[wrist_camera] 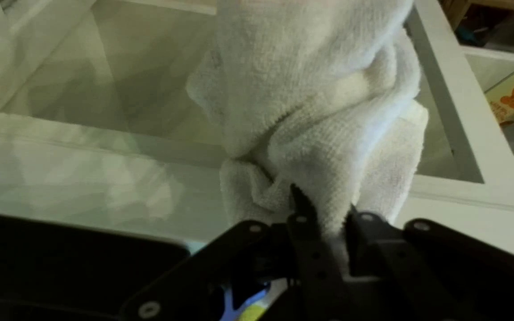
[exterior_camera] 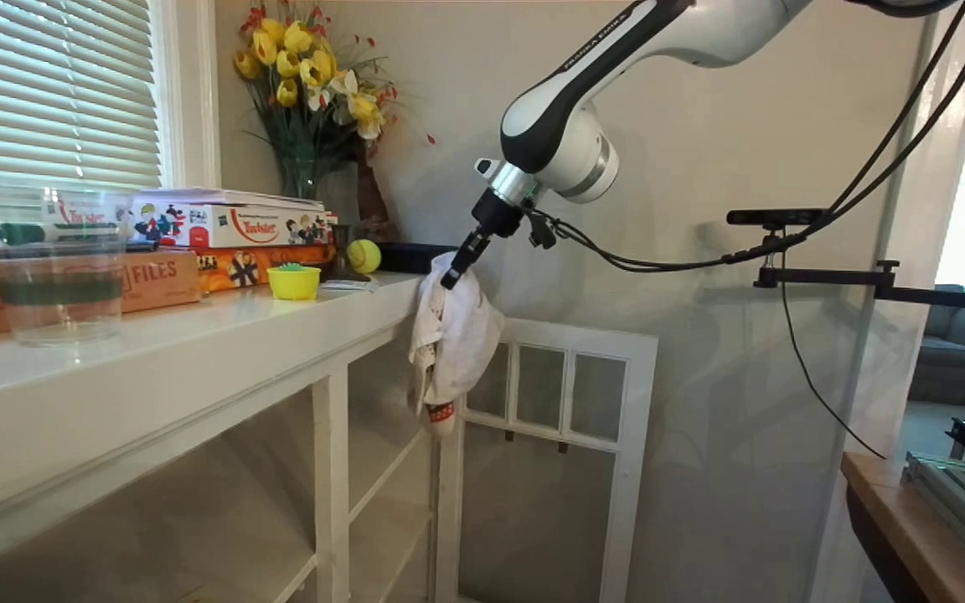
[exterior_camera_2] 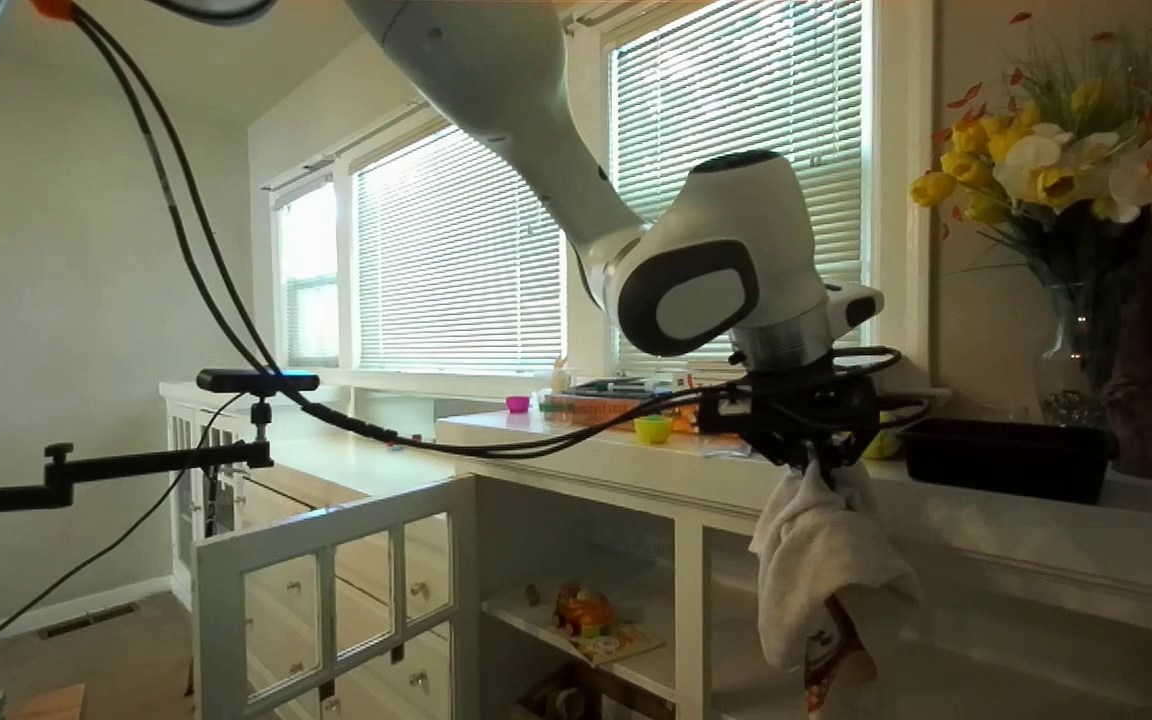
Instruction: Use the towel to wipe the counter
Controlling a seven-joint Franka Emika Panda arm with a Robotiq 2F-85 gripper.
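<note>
Gripper [wrist_camera: 326, 211] pinching fuzzy, deep-folded white towel [wrist_camera: 319, 111], wrist view's lower centre. Reddish patterned patch [exterior_camera: 441, 412], hanging end: clear only in both exterior views.

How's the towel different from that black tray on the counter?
Color: the towel is mostly whitish with a patterned lower part; the black tray looks plain and dark.
Pose: the towel hangs pinched in the end effector; the black tray sits on the counter.
Shape: the towel droops in loose folds; the black tray has straight walls.
Both are near the counter's edge.
</note>
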